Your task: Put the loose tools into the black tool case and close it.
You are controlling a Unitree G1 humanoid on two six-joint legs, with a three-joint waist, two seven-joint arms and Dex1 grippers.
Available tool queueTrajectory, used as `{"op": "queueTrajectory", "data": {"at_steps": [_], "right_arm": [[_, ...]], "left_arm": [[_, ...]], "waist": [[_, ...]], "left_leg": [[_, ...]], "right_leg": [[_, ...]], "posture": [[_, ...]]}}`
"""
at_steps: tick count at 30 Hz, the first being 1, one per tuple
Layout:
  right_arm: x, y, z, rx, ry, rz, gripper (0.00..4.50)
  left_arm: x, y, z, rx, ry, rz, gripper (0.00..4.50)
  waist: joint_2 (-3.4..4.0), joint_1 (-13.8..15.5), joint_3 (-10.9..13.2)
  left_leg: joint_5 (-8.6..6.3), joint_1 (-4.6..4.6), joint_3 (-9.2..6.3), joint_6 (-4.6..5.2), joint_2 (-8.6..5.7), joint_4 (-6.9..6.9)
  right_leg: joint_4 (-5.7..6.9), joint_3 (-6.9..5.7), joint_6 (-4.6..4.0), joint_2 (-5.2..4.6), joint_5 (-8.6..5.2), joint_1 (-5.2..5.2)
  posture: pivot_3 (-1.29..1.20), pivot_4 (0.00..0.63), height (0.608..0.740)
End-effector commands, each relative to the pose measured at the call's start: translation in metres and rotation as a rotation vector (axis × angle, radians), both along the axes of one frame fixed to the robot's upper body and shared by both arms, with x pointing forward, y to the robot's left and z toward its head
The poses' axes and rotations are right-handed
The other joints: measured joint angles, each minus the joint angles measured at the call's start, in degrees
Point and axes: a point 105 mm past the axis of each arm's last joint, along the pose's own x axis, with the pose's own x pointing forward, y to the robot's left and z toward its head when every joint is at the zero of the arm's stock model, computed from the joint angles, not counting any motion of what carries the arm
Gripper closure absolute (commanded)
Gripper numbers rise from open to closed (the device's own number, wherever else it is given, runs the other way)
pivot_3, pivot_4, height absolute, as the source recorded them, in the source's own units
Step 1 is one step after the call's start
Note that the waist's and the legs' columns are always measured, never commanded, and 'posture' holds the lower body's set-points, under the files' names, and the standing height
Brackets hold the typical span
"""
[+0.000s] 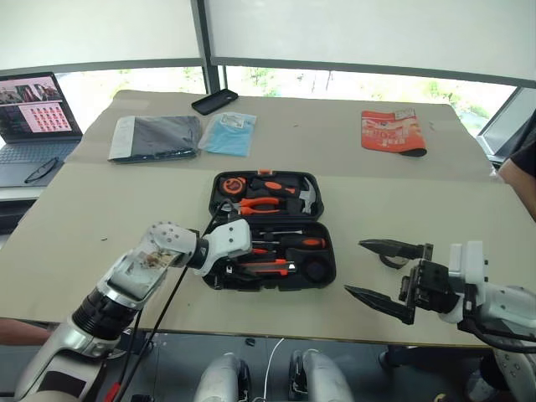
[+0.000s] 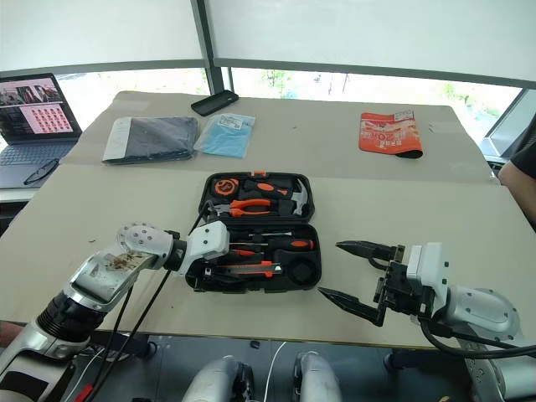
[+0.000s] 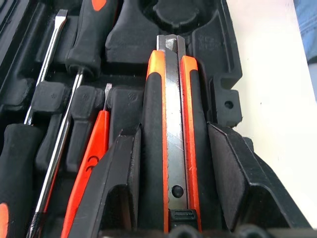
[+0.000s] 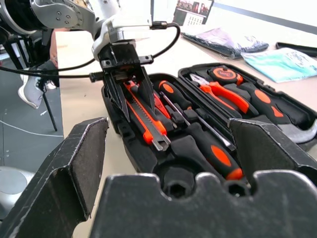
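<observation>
The black tool case (image 1: 328, 251) lies open in the middle of the table, its two halves flat. In the near half the orange-black utility knife (image 3: 171, 124) rests in its recess, beside screwdrivers (image 3: 64, 124) with black-and-orange handles (image 1: 289, 243). My left gripper (image 1: 234, 264) reaches down into that half, its fingers (image 3: 119, 168) open and straddling the knife's rear end (image 4: 146, 121). To the right of the case, just above the table, my right gripper (image 1: 355, 266) is wide open, holds nothing and points at the case.
The far half holds orange pliers (image 1: 260, 203), a hammer (image 1: 306, 197) and a tape measure (image 1: 230, 184). At the back lie a black phone (image 1: 214, 101), a grey packet (image 1: 155, 136), a blue packet (image 1: 228, 132) and an orange pouch (image 1: 392, 131). A laptop (image 1: 33, 117) stands at the left, a person (image 1: 521, 172) at the right edge.
</observation>
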Motion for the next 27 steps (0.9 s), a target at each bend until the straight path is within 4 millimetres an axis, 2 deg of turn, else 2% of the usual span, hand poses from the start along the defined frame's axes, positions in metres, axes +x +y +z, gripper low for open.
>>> {"op": "queueTrajectory", "data": {"at_steps": [1,4,6,9,11,13,14,16,21,24,27], "right_arm": [[-0.001,0.000,0.004,0.004,-0.021,0.002,0.00],[-0.001,-0.001,0.004,0.007,-0.018,0.002,0.00],[0.000,-0.001,0.003,0.008,-0.017,0.003,0.00],[0.002,-0.001,0.002,0.013,-0.017,-0.001,0.00],[0.003,-0.001,0.001,0.014,-0.017,-0.002,0.00],[0.005,-0.001,0.001,0.019,-0.021,-0.007,0.00],[0.006,-0.001,0.001,0.021,-0.023,-0.008,0.00],[0.007,-0.001,0.001,0.024,-0.027,-0.010,0.00],[0.010,-0.003,0.001,0.025,-0.034,-0.013,0.00],[0.012,-0.005,0.001,0.025,-0.040,-0.017,0.00],[0.014,-0.005,0.000,0.025,-0.042,-0.020,0.00]], "left_arm": [[-0.008,-0.002,-0.010,-0.016,0.031,-0.044,0.97],[0.001,0.002,-0.005,-0.035,-0.048,-0.024,0.09],[0.009,0.002,0.004,-0.080,-0.117,-0.017,0.03],[0.015,0.001,0.037,-0.306,-0.113,0.016,0.03],[0.014,0.004,0.040,-0.331,-0.108,0.009,0.03],[0.012,0.008,0.040,-0.342,-0.096,0.002,0.55],[0.012,0.009,0.040,-0.344,-0.114,-0.009,0.67],[0.012,0.010,0.038,-0.342,-0.133,-0.016,1.51],[0.009,0.007,0.024,-0.322,-0.156,-0.037,3.28],[0.004,0.005,0.004,-0.274,-0.151,-0.057,4.48],[0.002,0.005,-0.004,-0.241,-0.163,-0.082,4.48]], "waist": [[0.01,0.0,0.0],[0.01,0.0,0.0],[0.01,0.1,0.0],[-0.01,0.2,0.0],[-0.01,0.3,0.0],[0.00,0.3,0.0],[0.00,0.3,0.0],[0.00,0.3,0.0],[0.00,0.3,0.0],[0.00,0.4,0.0],[0.00,0.4,0.0]], "left_leg": [[-0.01,0.00,0.00,0.01,0.00,0.00],[0.00,-0.03,0.01,0.00,0.00,-0.01],[0.00,-0.04,0.03,-0.01,-0.01,-0.01],[0.00,-0.11,0.04,0.00,-0.05,0.08],[-0.01,-0.22,0.00,0.02,0.00,0.24],[-0.06,-0.18,0.00,0.10,0.00,0.24],[-0.07,-0.15,0.00,0.12,0.00,0.24],[-0.06,-0.12,0.00,0.11,0.00,0.24],[-0.06,-0.12,0.00,0.10,0.00,0.23],[-0.07,-0.14,0.01,0.11,-0.01,0.23],[-0.08,-0.15,0.02,0.13,-0.01,0.24]], "right_leg": [[0.00,0.01,0.00,0.01,0.00,0.00],[-0.04,0.01,-0.01,0.02,-0.01,-0.01],[-0.07,0.01,0.00,-0.01,-0.01,0.00],[-0.07,-0.01,0.02,-0.05,0.00,-0.01],[-0.03,-0.10,0.03,-0.05,0.01,-0.06],[0.00,-0.08,0.04,-0.06,0.02,-0.05],[0.03,-0.08,0.04,-0.05,0.02,-0.04],[0.07,-0.08,0.04,-0.04,0.02,-0.03],[0.07,-0.09,0.03,-0.02,0.02,-0.03],[0.04,-0.09,0.03,-0.04,0.02,-0.03],[0.03,-0.09,0.03,-0.05,0.02,-0.03]], "posture": [[0.00,0.150,0.740],[0.00,0.150,0.740],[0.00,0.150,0.740],[0.00,0.150,0.740],[0.00,0.150,0.740],[0.00,0.150,0.740],[0.00,0.150,0.740],[0.00,0.150,0.740],[0.00,0.150,0.740],[0.00,0.150,0.740],[0.00,0.150,0.740]]}}
